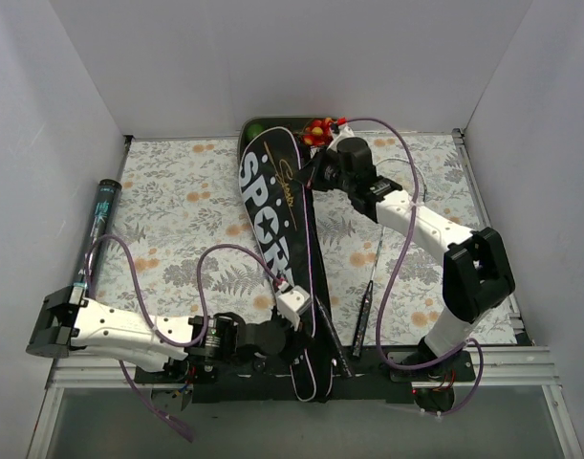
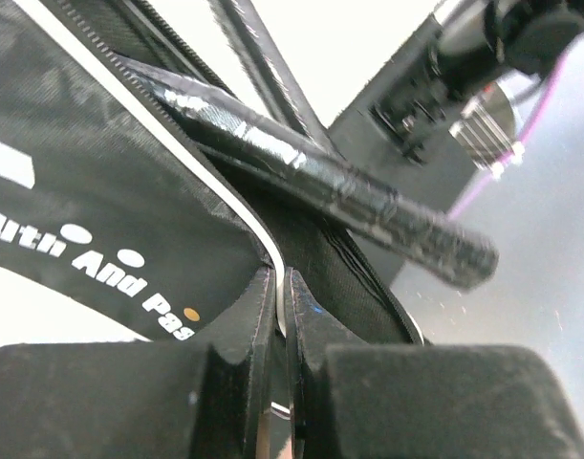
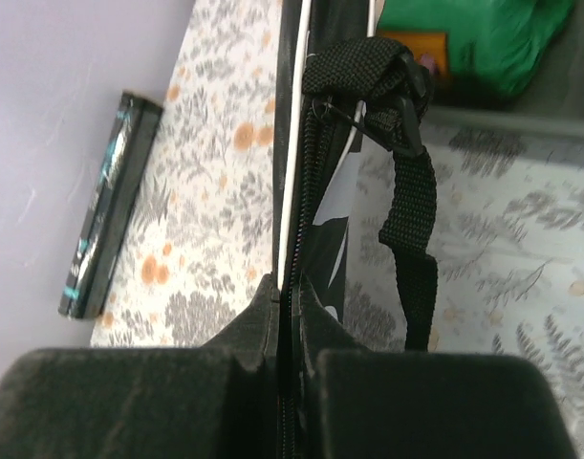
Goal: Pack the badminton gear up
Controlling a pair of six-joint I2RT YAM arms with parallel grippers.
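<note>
The long black cover (image 1: 272,206) lettered "SPORT" is held up above the middle of the table. My left gripper (image 1: 296,296) is shut on the cover's white-piped edge (image 2: 263,239) near its narrow lower end. My right gripper (image 1: 311,177) is shut on the cover's zipper edge (image 3: 296,191) at the wide head end, beside a black webbing strap (image 3: 411,191). One racket's black wrapped handle (image 2: 368,206) sticks out of the cover's opening (image 1: 337,349). A second racket's handle (image 1: 363,316) and thin shaft lie on the cloth right of the cover; its head is partly hidden.
A black tube (image 1: 98,229) lies along the left wall (image 3: 110,201). Colourful toy food (image 1: 320,129) sits at the back behind the cover, with red and yellow pieces close to my right gripper. White walls enclose the flowered cloth. Purple cables loop over both arms.
</note>
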